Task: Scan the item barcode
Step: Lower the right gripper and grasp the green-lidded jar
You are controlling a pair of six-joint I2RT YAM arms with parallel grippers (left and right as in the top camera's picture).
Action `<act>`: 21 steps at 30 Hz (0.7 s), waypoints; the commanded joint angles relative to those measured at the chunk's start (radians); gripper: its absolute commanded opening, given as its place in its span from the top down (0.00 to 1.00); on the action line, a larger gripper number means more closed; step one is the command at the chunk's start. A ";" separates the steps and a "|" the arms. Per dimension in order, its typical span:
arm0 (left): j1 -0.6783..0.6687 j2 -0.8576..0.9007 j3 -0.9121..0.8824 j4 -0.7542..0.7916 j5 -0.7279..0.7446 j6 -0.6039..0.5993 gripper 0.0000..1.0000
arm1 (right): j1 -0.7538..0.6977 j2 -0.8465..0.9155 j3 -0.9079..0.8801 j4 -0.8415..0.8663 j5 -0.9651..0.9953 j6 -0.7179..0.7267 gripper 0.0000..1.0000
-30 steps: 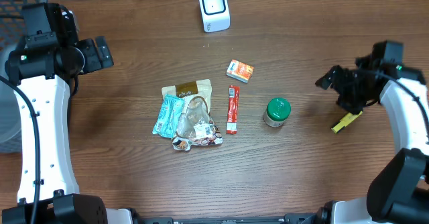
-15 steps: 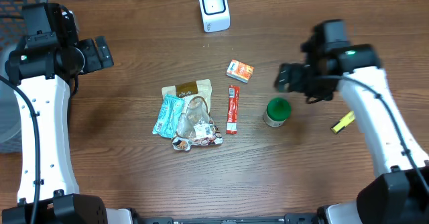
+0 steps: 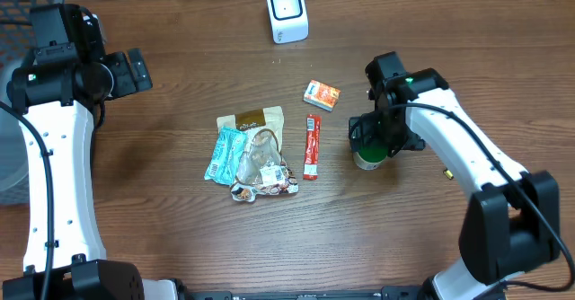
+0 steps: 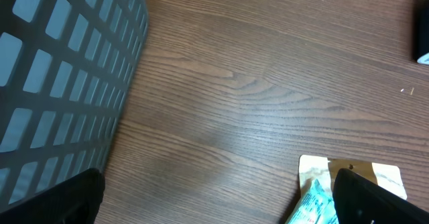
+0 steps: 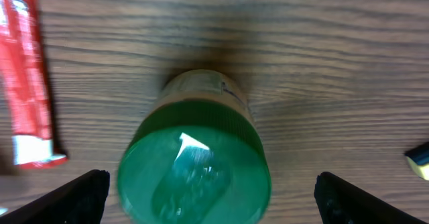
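A jar with a green lid (image 5: 194,170) stands upright on the wooden table, right of centre. My right gripper (image 5: 218,198) hangs straight above it, open, with its dark fingertips (image 5: 70,198) wide on either side of the lid and clear of it. From overhead the jar (image 3: 366,161) shows only partly under the right gripper (image 3: 375,138). A white barcode scanner (image 3: 287,11) stands at the back edge. My left gripper (image 4: 218,200) is open and empty over bare table at the far left (image 3: 137,71).
A red stick packet (image 3: 311,146) lies just left of the jar, an orange box (image 3: 322,94) behind it. A pile of snack packets (image 3: 252,152) sits mid-table. A small yellow item (image 5: 419,162) lies right of the jar. A mesh basket (image 4: 60,70) stands far left.
My right arm has swung left from beside the yellow item to above the green-lidded jar, its jaws opening wider on the way. The left arm has not moved.
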 commanded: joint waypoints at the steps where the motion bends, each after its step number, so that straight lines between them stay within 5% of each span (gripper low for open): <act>1: -0.001 0.008 0.011 0.002 0.008 -0.013 0.00 | -0.001 0.025 -0.010 0.012 0.015 0.002 0.00; 12: -0.001 0.008 0.011 0.002 0.008 -0.013 0.00 | 0.000 0.027 -0.106 0.128 -0.027 0.003 0.00; 21: -0.001 0.008 0.011 0.002 0.008 -0.013 0.00 | 0.000 0.027 -0.141 0.203 -0.027 0.003 0.13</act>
